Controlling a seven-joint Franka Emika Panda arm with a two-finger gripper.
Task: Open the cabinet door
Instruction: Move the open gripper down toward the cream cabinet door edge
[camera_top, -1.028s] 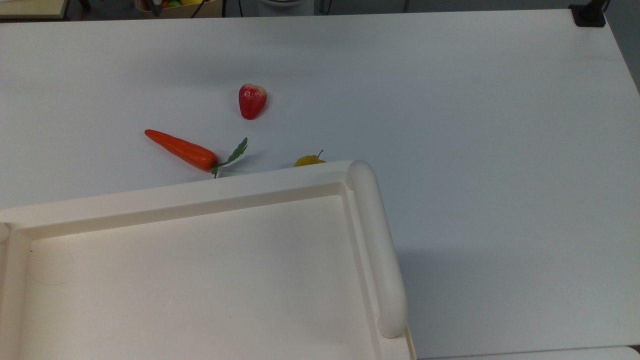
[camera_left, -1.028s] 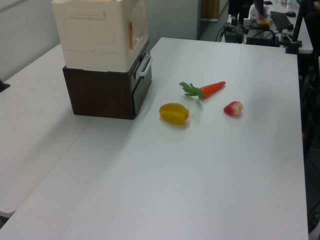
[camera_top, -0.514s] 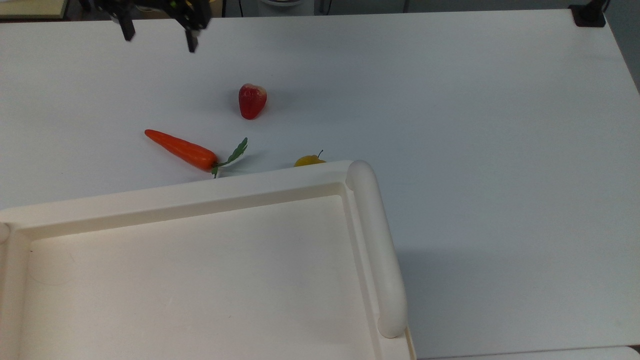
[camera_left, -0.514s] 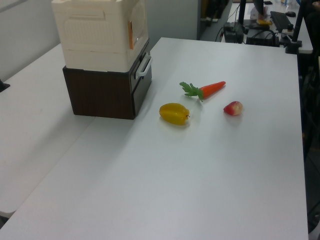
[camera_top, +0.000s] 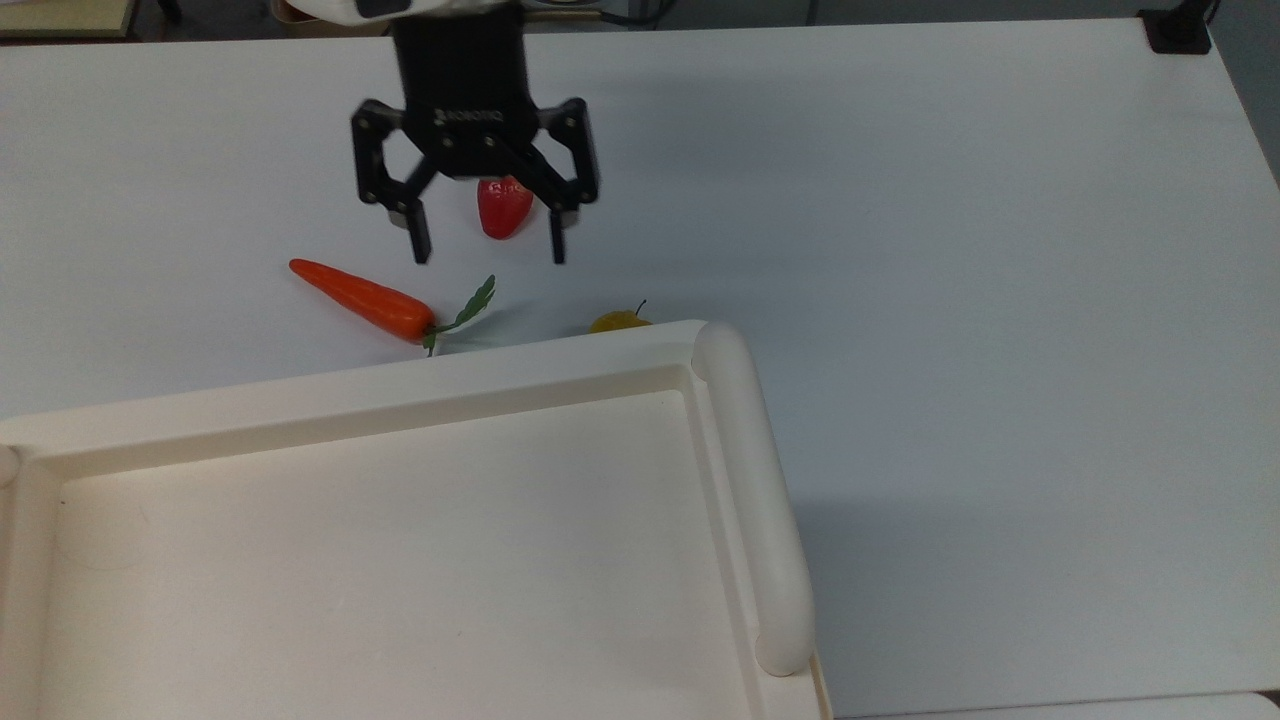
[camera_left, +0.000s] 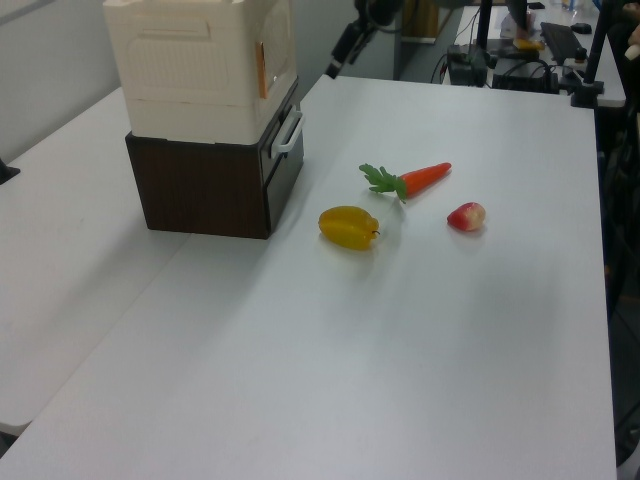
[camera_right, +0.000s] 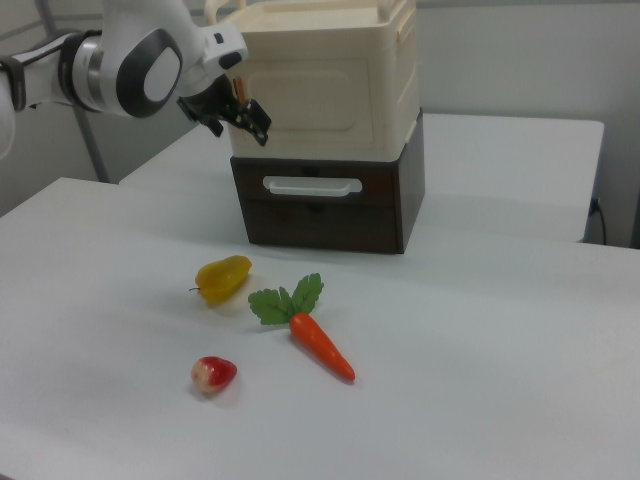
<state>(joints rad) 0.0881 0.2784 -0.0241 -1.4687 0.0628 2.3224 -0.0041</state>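
Observation:
The cabinet door (camera_right: 330, 100) is the cream-white front face of the upper box and lies flat against it; in the left view the door (camera_left: 280, 50) shows edge-on beside an orange strip. My black gripper (camera_top: 489, 250) hangs open above the table, partly covering the red fruit (camera_top: 503, 215). In the right view the gripper's fingers hover in front of the lower part of the door's left edge, apart from it. In the left view the gripper (camera_left: 345, 45) sits to the right of the cabinet's front, near the table's far edge.
The cabinet's cream tray-like top (camera_top: 380, 400) has a rounded rail (camera_top: 745, 480). Below the door is a dark brown drawer with a white handle (camera_right: 312, 185). A carrot (camera_top: 362, 298) and a yellow fruit (camera_top: 618, 321) lie on the white table before the cabinet.
The gripper came in from the top view's upper left and moved down and right, now over the red fruit. The fruits, carrot and cabinet have not moved.

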